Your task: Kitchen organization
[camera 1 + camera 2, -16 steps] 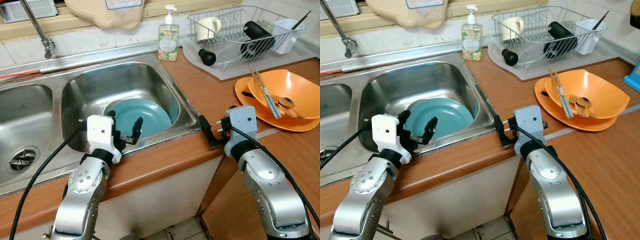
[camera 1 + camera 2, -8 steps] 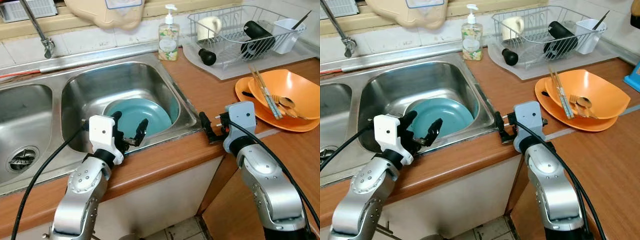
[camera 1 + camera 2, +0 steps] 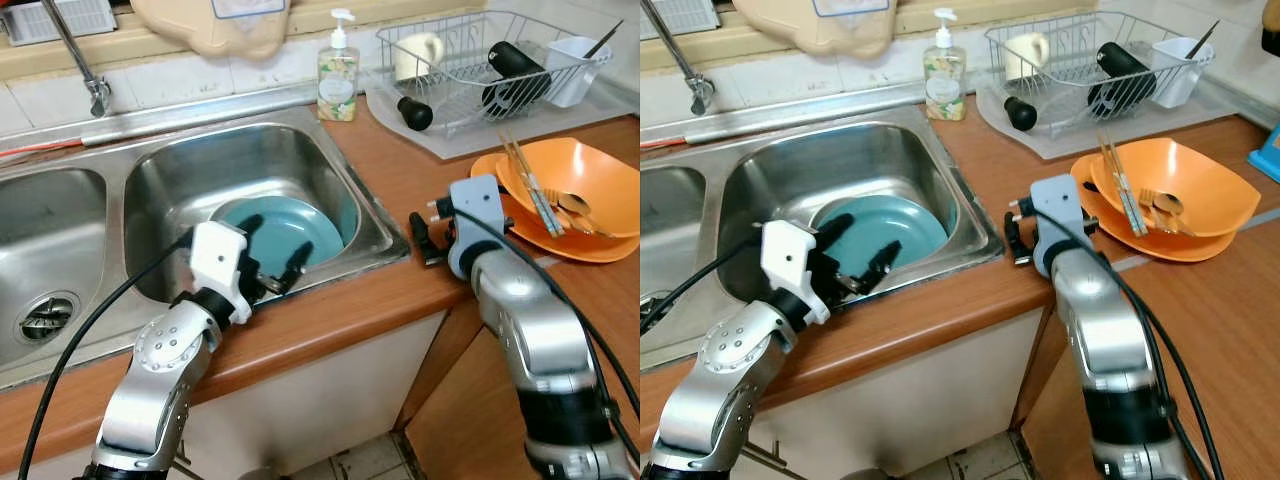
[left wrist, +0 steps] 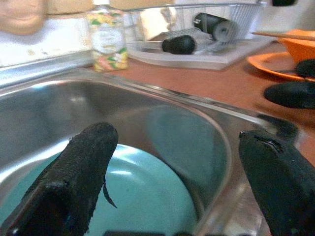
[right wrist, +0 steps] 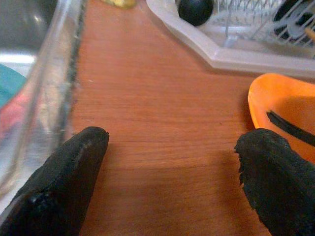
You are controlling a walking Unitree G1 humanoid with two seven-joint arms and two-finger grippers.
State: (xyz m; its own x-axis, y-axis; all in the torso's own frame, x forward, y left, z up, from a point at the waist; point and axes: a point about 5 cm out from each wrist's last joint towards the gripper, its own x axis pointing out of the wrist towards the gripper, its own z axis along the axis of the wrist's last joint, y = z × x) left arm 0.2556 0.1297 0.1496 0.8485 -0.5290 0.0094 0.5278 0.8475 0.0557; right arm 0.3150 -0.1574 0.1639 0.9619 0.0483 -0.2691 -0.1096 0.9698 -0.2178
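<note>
left gripper spread wide, holding nothing, just above the teal plate lying flat, face up, in the sink. right gripper likewise wide, empty, over the counter.

no legible text — soap bottle label patterned, unreadable

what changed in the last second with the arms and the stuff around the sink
The left end effector has moved to the right over the sink's front edge, open, toward the teal plate. The right end effector has moved forward along the counter, toward the orange dishes, also open. Nothing was grasped or released. The plate, soap bottle, rack and dishes stayed put.
</note>
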